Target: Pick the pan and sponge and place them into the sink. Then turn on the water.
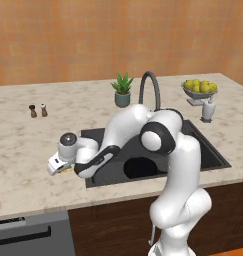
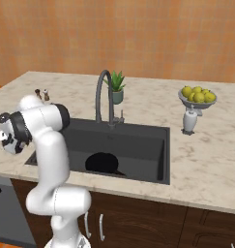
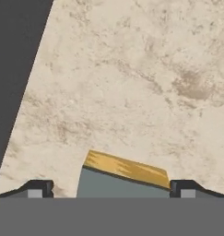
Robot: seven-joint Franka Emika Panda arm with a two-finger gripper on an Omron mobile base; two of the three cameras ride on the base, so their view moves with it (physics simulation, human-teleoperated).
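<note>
Arm bent low over counter (image 1: 23,150), jaws spread astride sponge (image 3: 125,177)

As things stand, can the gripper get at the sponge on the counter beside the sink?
Probably yes. In the hand view the open gripper sits right over the sponge, a fingertip on either side, bare counter around it and nothing between. Contact cannot be told.

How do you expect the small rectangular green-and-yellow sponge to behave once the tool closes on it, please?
The small rectangular sponge probably compresses. It looks light, so lifting should be easy. Flat on the beige marbled counter, between the open tool's fingertips, it seems unlikely to roll.
</note>
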